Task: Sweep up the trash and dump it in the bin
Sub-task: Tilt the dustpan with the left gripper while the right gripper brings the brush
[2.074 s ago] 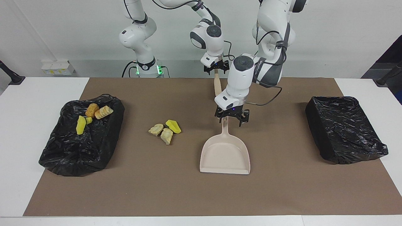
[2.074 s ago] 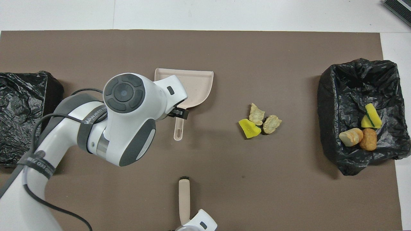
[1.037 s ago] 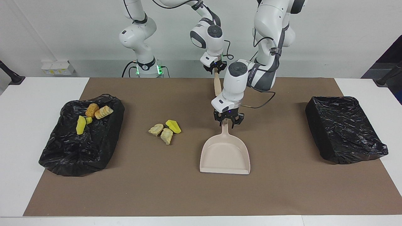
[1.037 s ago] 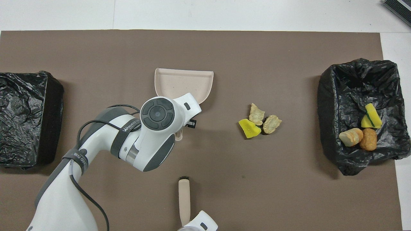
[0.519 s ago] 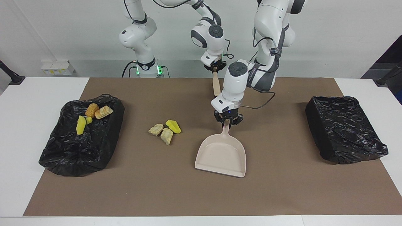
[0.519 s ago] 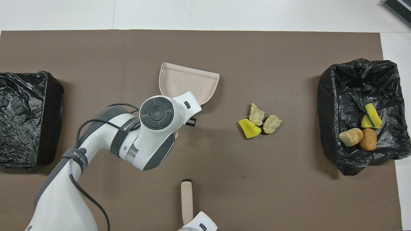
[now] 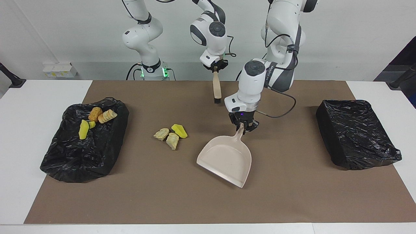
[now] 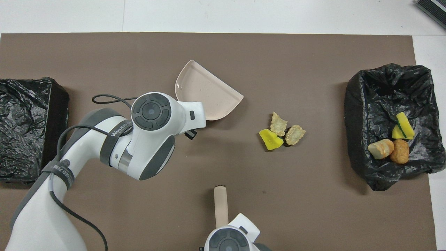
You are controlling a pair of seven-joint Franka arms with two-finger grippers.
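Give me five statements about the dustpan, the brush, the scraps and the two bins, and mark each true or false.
1. The left gripper is shut on the dustpan handle. True.
2. The right gripper is shut on the brush. True.
3. Three loose scraps lie in the dustpan. False: they lie on the mat beside it, toward the right arm's end.
4. The bin at the left arm's end holds scraps. False: no scraps show in it; the scraps are in the bin at the right arm's end.
5. The dustpan lies square to the table edge. False: it is turned at an angle.
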